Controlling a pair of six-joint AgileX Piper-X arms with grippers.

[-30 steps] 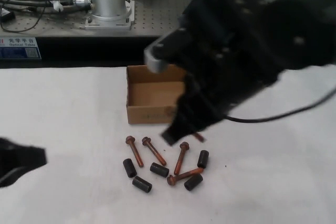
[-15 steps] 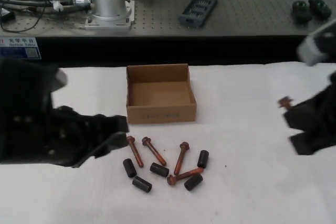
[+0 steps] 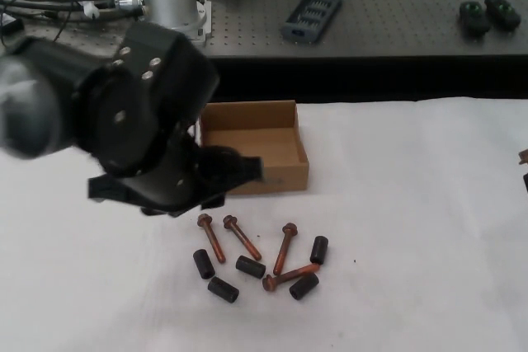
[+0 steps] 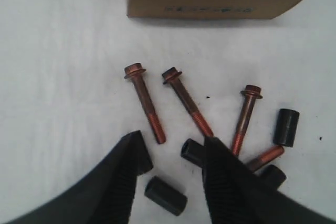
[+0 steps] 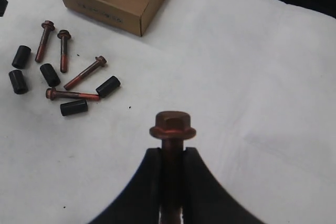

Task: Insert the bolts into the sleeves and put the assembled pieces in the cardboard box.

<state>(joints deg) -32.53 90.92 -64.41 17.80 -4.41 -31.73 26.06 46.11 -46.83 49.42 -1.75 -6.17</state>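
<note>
The left hand hangs over the pile in the high view's lower centre, fingers moderately parted and holding nothing. One sleeve lies under the gap. I judge it should come down square on that sleeve, clear of the loose bolts, and grip the round side so the bore stays free. The sleeves are short matte black tubes. The bolts are coppery with flanged hex heads. The box, plain cardboard, sits mid-frame on the white cloth worktop. The right hand pinches a bolt by its shank.
</note>
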